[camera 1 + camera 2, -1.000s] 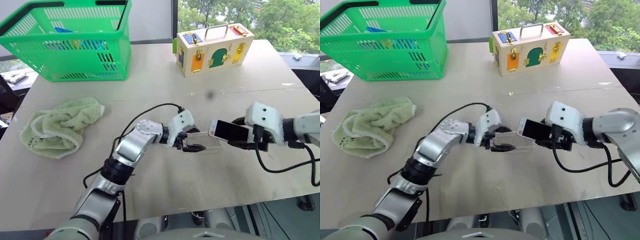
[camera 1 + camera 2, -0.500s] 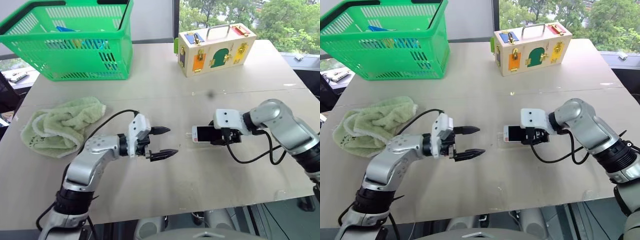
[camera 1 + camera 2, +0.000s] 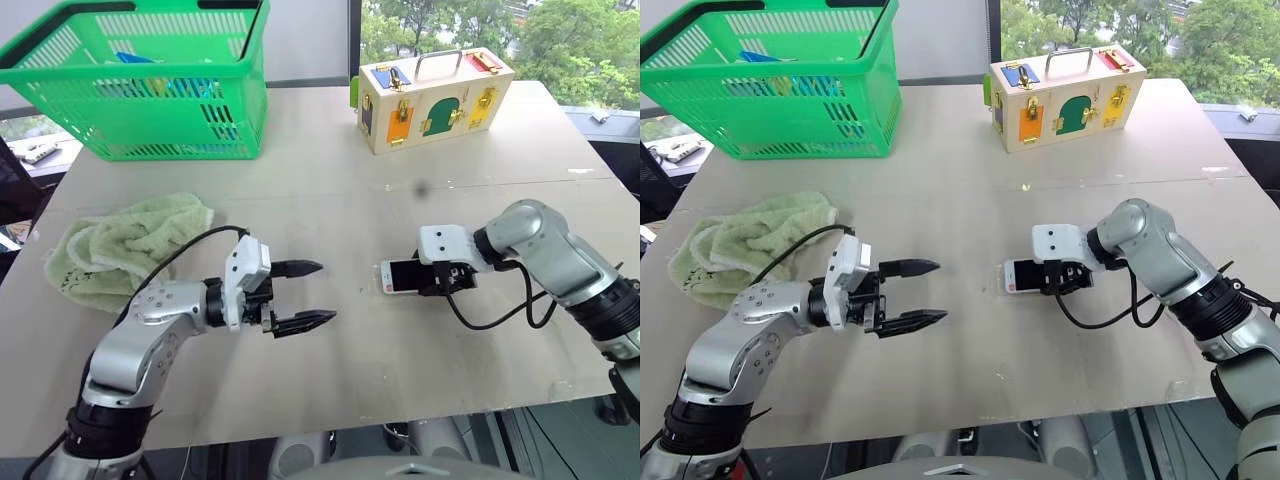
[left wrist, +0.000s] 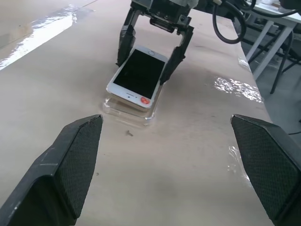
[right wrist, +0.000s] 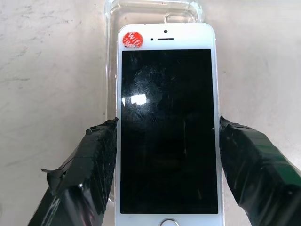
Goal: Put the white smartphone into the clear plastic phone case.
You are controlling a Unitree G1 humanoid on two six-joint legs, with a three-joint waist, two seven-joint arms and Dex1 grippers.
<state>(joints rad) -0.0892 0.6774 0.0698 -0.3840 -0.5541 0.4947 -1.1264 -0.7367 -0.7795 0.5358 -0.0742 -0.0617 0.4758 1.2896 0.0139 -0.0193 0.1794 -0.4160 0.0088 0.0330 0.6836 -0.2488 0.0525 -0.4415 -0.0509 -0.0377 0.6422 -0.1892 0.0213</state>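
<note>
Black-fingered right gripper (image 3: 432,280): right of centre frame, clamped on the white smartphone with black screen (image 5: 165,127) by its long edges | phone lies over the clear plastic phone case (image 4: 127,109) on the wooden table (image 3: 340,200) | left gripper (image 3: 305,295): centre-left, spread wide, empty, well apart.

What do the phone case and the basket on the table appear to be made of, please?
The clear plastic phone case looks like thin, glossy, see-through plastic: the tabletop shows through it and only its edges glint. Whether it is soft or rigid cannot be told. The green basket looks like moulded plastic with a slightly shiny finish, judging by its uniform colour and slotted lattice walls.
</note>
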